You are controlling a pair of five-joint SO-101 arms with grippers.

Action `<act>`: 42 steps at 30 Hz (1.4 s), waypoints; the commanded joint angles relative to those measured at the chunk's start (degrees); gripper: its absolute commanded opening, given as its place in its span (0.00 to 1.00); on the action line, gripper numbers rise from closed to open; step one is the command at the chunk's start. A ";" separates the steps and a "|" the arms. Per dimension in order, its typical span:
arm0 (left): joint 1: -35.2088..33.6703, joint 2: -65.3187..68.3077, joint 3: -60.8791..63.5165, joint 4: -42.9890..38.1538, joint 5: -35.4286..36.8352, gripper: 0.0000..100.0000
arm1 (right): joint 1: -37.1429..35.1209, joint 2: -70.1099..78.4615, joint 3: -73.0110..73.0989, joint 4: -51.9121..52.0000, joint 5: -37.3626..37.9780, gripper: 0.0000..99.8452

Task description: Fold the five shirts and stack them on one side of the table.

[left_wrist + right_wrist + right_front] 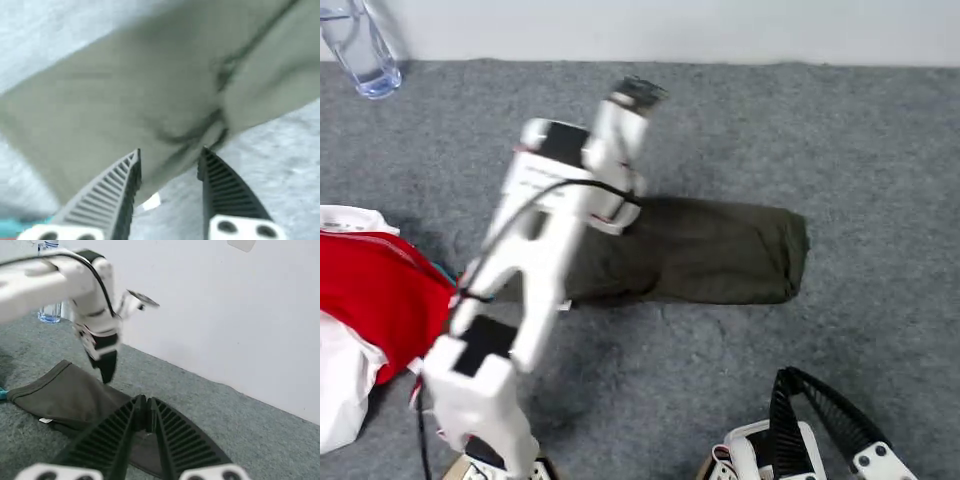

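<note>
Right now the left claw (pixel 171 150) is hovering with its two fingers spread apart and nothing between them. It is hanging just over the olive shirt (pixel 720 250), close to one of its edges. That shirt is lying as a long folded band across the middle of the grey desk (pixel 880 140), with its left end passing under the left arm in the high view. The right claw (pixel 146 401) is sitting pressed closed and empty at the near right of the desk, well apart from the shirt. A red shirt (pixel 370 290) and a white shirt (pixel 340 400) are lying bunched and unfolded at the left edge, the red one overlapping the white. A clear bottle (pixel 360 50) is standing at the far left corner.

The risks here are looking like these:

- **Fold opening:** the cloth under the fingers is creasing into loose ridges. A pinch there is likely to catch only the top layer, and lifting that would peel the fold open.
- **Snagging or skewing:** a descent that goes too deep could snag the fingertips in the fuzzy desk surface. It could also push the band askew.
- **Lopsided fold:** one arm working alone is leaving the right end unpinned, so a pull may drag the whole shirt sideways into the red and white heap.
- **No room to stack:** that heap is also crowding the side where a stack might go.
</note>
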 commanded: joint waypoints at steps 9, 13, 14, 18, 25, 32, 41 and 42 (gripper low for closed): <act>-21.45 -1.76 4.70 -2.20 -11.87 0.25 | -0.48 0.31 5.98 2.15 -0.09 0.01; -23.74 6.07 4.35 -4.84 -12.31 0.29 | -0.48 0.48 5.98 2.15 -0.09 0.01; -24.00 8.09 4.00 -5.63 -12.31 0.29 | -0.48 0.57 5.98 2.15 -0.09 0.01; -25.49 16.26 -1.80 -7.03 -12.13 0.29 | -0.48 0.66 5.98 2.07 0.00 0.01; -28.31 32.35 -21.32 -2.20 -12.04 0.29 | -0.48 0.66 5.98 2.07 0.00 0.01; -28.40 45.63 -36.79 1.85 -12.04 0.28 | -0.48 0.66 5.98 1.98 0.00 0.01; -26.99 50.11 -37.05 1.85 -13.36 0.17 | -0.48 0.66 5.98 1.89 0.00 0.01; -26.90 50.20 -36.97 1.93 -14.59 0.13 | -0.48 0.66 5.98 1.80 0.00 0.01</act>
